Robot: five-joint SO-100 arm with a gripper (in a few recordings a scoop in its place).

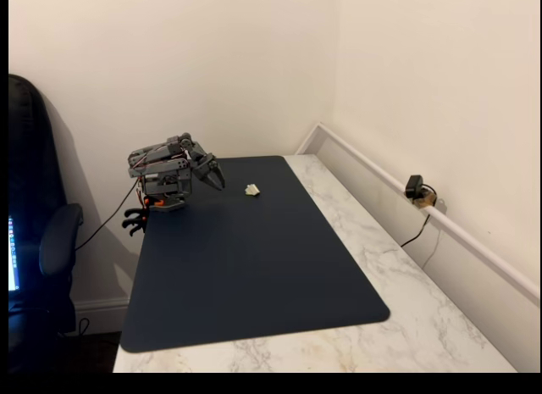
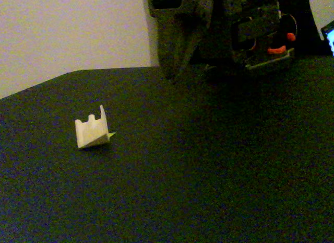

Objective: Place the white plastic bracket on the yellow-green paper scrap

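Note:
The white plastic bracket (image 1: pixel 252 189) (image 2: pixel 92 129) rests on the dark mat near its far edge, prongs pointing up. The yellow-green paper scrap (image 2: pixel 111 134) peeks out from under the bracket's lower right corner as a tiny tip, and the bracket covers the rest of it. My gripper (image 1: pixel 218 180) (image 2: pixel 172 70) hangs folded back at the mat's far left corner, a short way left of the bracket in the wider fixed view. Its fingers look shut with nothing between them, and it touches neither object.
The dark blue mat (image 1: pixel 254 267) covers most of a marble table (image 1: pixel 406 301). Walls close off the back and right, and a small camera (image 1: pixel 416 189) with a cable sits on the right ledge. An office chair (image 1: pixel 42 241) stands left of the table.

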